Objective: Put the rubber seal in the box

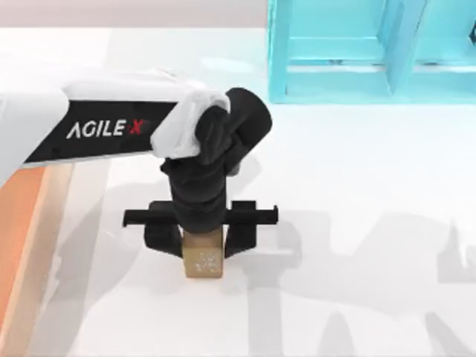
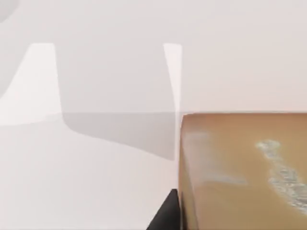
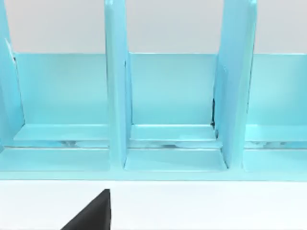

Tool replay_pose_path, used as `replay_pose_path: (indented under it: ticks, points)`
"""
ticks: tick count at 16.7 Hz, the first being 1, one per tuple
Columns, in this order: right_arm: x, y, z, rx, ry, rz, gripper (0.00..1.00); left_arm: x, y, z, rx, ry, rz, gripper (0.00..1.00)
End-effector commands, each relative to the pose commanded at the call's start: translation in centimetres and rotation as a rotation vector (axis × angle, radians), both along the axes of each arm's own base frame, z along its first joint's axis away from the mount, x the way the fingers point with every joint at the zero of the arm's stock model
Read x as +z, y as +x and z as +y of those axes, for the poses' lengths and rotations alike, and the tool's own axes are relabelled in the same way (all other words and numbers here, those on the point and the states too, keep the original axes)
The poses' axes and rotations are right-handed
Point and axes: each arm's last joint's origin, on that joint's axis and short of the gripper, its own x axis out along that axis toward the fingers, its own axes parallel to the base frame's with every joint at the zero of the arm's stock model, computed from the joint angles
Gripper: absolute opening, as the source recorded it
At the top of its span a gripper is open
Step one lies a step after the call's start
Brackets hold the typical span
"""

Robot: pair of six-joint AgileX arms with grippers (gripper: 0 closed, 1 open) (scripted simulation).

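Note:
The rubber seal (image 1: pixel 203 260) is a small tan-brown block with a whitish speckled mark on its top face, in the middle of the white table. My left gripper (image 1: pixel 202 239) reaches down over it, one black finger pressed to each side, shut on the seal. The left wrist view has the seal (image 2: pixel 240 172) close up, with a black fingertip (image 2: pixel 165 215) beside it. The box (image 1: pixel 46 238) lies at the table's left edge, showing a light tan rim and an orange-brown floor. A dark part of my right gripper (image 3: pixel 91 213) faces the turquoise frame.
A turquoise blue frame structure (image 1: pixel 357 52) with upright dividers stands at the back right of the table, and its compartments (image 3: pixel 168 96) face the right wrist camera. White tabletop stretches right of the seal and in front of it.

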Motion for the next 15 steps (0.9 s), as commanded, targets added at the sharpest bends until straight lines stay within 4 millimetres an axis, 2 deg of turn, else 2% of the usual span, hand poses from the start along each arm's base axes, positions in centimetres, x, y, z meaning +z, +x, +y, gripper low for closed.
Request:
replay_pose_path:
  ticks: [5, 15]
  points:
    - [0.0, 0.0, 0.0, 0.0, 0.0, 0.0, 1.0, 0.0, 0.0, 0.0, 0.0, 0.0, 0.0, 0.02]
    - [0.0, 0.0, 0.0, 0.0, 0.0, 0.0, 1.0, 0.2, 0.04, -0.02, 0.001, -0.003, -0.003, 0.0]
